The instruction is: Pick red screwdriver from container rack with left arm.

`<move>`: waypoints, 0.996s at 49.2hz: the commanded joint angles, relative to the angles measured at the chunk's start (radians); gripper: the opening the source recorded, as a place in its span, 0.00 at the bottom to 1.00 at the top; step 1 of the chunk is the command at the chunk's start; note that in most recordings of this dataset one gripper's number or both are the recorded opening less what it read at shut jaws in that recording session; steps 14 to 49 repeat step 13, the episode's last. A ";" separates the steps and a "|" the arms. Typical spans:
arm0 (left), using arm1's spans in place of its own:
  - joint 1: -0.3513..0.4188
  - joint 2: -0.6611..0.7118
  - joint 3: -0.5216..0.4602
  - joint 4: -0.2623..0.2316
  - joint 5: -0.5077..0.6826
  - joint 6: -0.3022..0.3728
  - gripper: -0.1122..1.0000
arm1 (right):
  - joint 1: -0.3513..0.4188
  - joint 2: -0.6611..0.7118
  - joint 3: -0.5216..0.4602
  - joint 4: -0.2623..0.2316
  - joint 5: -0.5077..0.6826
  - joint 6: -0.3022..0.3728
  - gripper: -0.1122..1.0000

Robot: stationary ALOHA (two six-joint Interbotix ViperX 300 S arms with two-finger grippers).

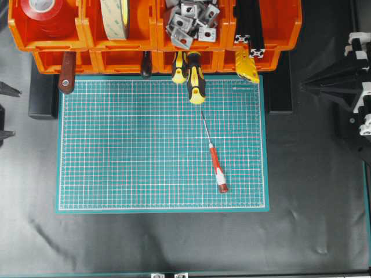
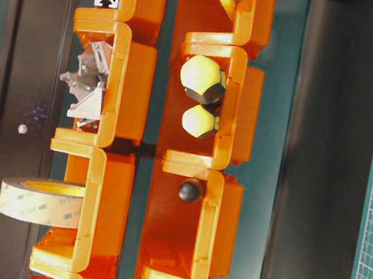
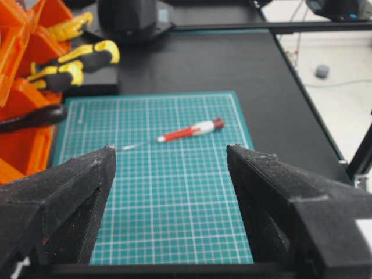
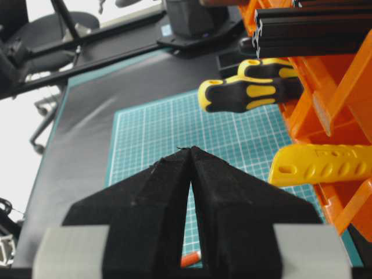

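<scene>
red screwdriver (image 1: 216,166): lies flat on the green cutting mat (image 1: 116,174), right of the mat's middle, well apart from the container rack (image 1: 87,35); shaft tip points toward the rack, white-ringed end cap toward the near edge.
handling: probably light and stiff; the plastic handle looks smooth and round, so it may roll or slip under a pinch; the thin shaft is a poor place to hold.
where to grip: across the red handle, near the white collar, fingers closing from either side.
left gripper (image 3: 168,174): jaws spread wide with nothing between them; the screwdriver lies beyond and between them in the left wrist view.
right gripper (image 4: 192,160): fingertips pressed together at a point, holding nothing visible.
overhead view: gives the screwdriver's whole length and angle on the mat, and the yellow-and-black screwdrivers (image 1: 194,78) sticking out of the rack.
left wrist view: shows the jaws' gap and their line to the handle.
table-level view: shows the rack's bins with their contents and a strip of the mat; no red screwdriver, no gripper.
right wrist view: only a scrap of red handle shows behind the closed fingers.
</scene>
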 commanded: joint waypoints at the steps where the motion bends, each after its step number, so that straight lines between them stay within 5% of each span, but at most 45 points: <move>1: 0.002 0.008 -0.009 0.003 -0.003 0.000 0.77 | -0.003 0.005 -0.020 0.002 -0.003 -0.002 0.10; 49: 0.002 0.005 -0.003 0.003 -0.003 0.000 0.77 | -0.003 0.005 -0.011 0.002 0.011 -0.002 0.10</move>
